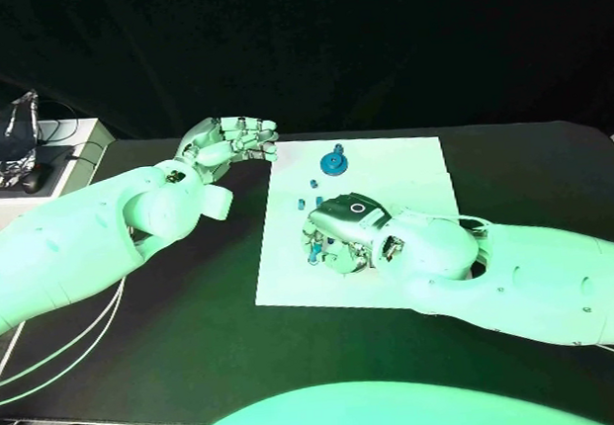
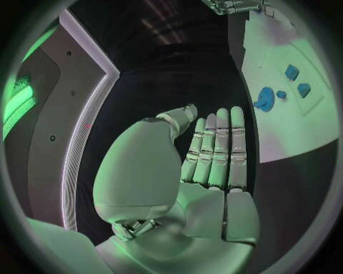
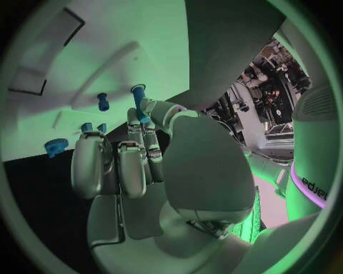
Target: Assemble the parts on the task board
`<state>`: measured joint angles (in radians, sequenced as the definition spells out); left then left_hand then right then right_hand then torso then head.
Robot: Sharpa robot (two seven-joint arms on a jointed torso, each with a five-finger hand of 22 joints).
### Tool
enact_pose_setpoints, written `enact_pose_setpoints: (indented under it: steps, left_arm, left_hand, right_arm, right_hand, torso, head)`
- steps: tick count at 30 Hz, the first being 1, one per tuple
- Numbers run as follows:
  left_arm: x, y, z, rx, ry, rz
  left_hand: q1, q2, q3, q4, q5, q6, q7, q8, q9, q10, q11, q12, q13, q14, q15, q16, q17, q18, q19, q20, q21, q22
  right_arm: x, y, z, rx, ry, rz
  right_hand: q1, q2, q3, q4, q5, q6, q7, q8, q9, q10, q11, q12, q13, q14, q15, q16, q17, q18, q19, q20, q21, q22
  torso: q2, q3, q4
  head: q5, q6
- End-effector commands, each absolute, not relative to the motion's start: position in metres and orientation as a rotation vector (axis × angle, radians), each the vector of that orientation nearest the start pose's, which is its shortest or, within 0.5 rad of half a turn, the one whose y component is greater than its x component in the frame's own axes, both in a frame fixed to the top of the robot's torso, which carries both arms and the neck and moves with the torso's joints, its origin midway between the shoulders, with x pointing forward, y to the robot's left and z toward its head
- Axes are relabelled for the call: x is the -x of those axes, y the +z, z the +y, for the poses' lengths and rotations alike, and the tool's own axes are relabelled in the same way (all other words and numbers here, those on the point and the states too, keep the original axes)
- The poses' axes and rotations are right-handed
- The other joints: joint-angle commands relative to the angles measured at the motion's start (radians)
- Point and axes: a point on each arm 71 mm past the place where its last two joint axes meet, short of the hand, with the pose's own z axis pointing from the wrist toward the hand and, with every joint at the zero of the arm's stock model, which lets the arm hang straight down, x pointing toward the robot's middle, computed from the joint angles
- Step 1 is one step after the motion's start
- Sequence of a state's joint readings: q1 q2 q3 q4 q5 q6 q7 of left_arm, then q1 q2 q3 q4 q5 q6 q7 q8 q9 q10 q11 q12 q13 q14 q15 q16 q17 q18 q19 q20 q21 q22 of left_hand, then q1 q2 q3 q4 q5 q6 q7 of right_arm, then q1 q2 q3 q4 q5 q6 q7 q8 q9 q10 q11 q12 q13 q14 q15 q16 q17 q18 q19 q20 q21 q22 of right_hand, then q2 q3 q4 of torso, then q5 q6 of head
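Note:
The white task board (image 1: 397, 171) lies in the middle of the black table. A blue gear (image 1: 335, 161) and two small blue pegs (image 1: 315, 183) (image 1: 302, 204) sit near its far left side. My right hand (image 1: 340, 232) hovers over the board's left-middle; in the right wrist view its thumb and a finger pinch a blue peg (image 3: 140, 100) with a flared head. Beyond it, that view has another peg (image 3: 103, 101) and the gear (image 3: 55, 146) on the board (image 3: 86, 63). My left hand (image 1: 230, 139) (image 2: 214, 154) is raised by the board's far left corner, fingers straight, holding nothing.
A white side stand with a crumpled clear bag (image 1: 1, 137) is at the far left, off the table. Bare black table (image 1: 186, 311) lies left of and in front of the board. The left wrist view has the gear (image 2: 265, 99) and small blue parts (image 2: 291, 72) on the board.

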<state>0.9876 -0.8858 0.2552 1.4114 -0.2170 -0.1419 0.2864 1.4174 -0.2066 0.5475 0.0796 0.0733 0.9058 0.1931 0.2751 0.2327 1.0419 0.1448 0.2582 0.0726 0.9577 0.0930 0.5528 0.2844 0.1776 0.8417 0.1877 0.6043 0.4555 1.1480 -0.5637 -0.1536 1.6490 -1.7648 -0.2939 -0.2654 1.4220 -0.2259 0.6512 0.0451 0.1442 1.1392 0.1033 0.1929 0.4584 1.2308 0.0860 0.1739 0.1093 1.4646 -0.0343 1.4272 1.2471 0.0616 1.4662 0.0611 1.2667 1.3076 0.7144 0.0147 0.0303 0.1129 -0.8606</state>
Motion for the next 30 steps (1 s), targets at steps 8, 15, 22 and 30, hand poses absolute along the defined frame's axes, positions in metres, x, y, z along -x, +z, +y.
enact_pose_setpoints:
  steps: [8,15,22,30]
  left_arm:
    - [-0.5019,-0.1874,0.2645,1.067,-1.544,1.43]
    - [-0.5019,-0.1874,0.2646,1.068,-1.543,1.431]
    - [-0.5017,-0.1873,0.265,1.068,-1.542,1.431]
    - [-0.5015,-0.1871,0.2656,1.068,-1.541,1.43]
  left_hand:
    - [0.008,0.005,-0.006,0.0,0.0,-0.002,0.005,-0.001,-0.002,-0.007,0.001,-0.006,0.0,0.006,0.004,-0.006,0.003,0.002,0.0,0.006,-0.007,-0.002]
    - [0.008,0.005,-0.006,0.0,0.0,-0.002,0.005,-0.001,-0.002,-0.007,0.001,-0.006,0.0,0.006,0.004,-0.006,0.003,0.002,0.0,0.006,-0.007,-0.002]
    - [0.008,0.005,-0.006,0.0,0.0,-0.002,0.005,-0.001,-0.002,-0.007,0.001,-0.006,0.0,0.006,0.004,-0.006,0.003,0.002,0.0,0.006,-0.007,-0.002]
    - [0.008,0.005,-0.006,0.0,0.0,-0.002,0.005,-0.001,-0.002,-0.007,0.001,-0.006,0.0,0.006,0.004,-0.006,0.003,0.002,0.0,0.006,-0.007,-0.002]
  right_arm:
    - [-0.3985,-0.2233,-0.0328,0.601,0.783,1.631]
    - [-0.3996,-0.2246,-0.0332,0.605,0.773,1.639]
    - [-0.4009,-0.2282,-0.0334,0.615,0.758,1.653]
    - [-0.4022,-0.2328,-0.0332,0.627,0.741,1.663]
  right_hand:
    - [0.004,0.018,0.006,-0.003,0.008,-0.002,0.007,0.004,0.002,0.06,-0.049,0.006,0.043,0.044,-0.007,0.002,0.0,-0.007,0.044,-0.005,0.004,0.141]
    - [0.004,0.018,0.006,-0.003,0.008,-0.002,0.007,0.004,0.002,0.06,-0.049,0.006,0.043,0.044,-0.007,0.002,0.0,-0.007,0.044,-0.005,0.004,0.141]
    - [0.003,0.018,0.007,-0.005,0.008,-0.002,0.007,0.004,0.002,0.06,-0.049,0.005,0.043,0.043,-0.007,0.002,-0.001,-0.007,0.044,-0.005,0.002,0.141]
    - [0.003,0.017,0.007,-0.005,0.008,-0.002,0.007,0.004,0.003,0.06,-0.049,0.005,0.044,0.043,-0.007,0.001,-0.002,-0.007,0.044,-0.005,0.001,0.14]
  torso:
    - [-0.001,0.0001,-0.0002]
    - [0.0,-0.0001,0.0]
    - [0.001,-0.0003,0.0007]
    - [0.001,-0.0003,0.0004]
  head:
    - [0.002,-0.002]
    - [0.002,-0.003]
    - [0.003,-0.006]
    - [0.005,-0.008]
